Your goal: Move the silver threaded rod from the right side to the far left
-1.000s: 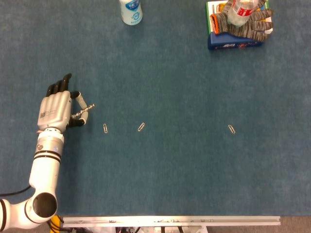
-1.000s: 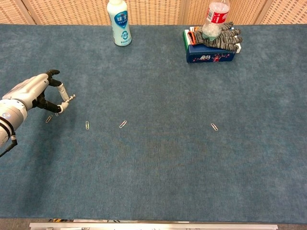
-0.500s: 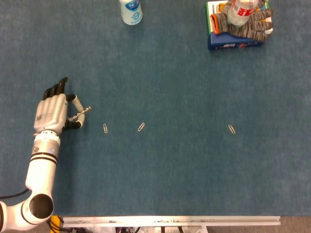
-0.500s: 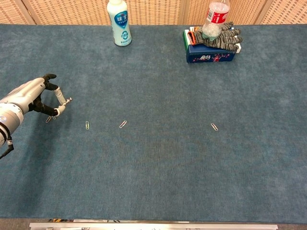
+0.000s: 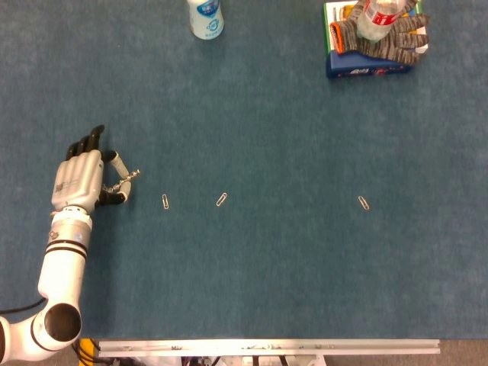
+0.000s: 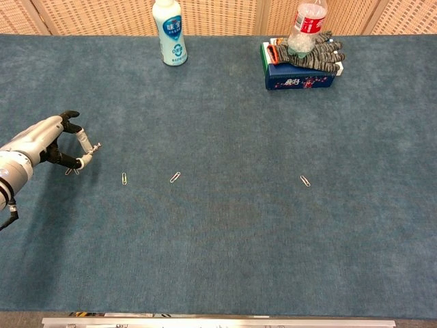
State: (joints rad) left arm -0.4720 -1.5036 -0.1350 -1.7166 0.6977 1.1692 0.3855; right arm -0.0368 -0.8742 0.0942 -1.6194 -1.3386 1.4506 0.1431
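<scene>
Item: silver threaded rod. Pinched between thumb and a fingertip of the left robot hand, remaining dark fingers extended forward; rod angled, free end pointing right and slightly away. Located at the far left of the blue counter, close above the surface (contact with the cloth cannot be told from either view).

Right robot hand: not in view.

Nearby: two paper clips just under the left robot hand in the chest view; two more paper clips to its right in a row; a fifth well apart on the right side.

Far edge: white bottle upright; blue box carrying a grey knitted glove and a clear bottle.

Step in hand, as judged: carry done, placement at the leftmost spot pending. Next move calls for: lowering until the rod lies on the cloth beyond the leftmost clip, parting thumb and finger gently, lifting clear without rolling the rod or dragging the clip.
</scene>
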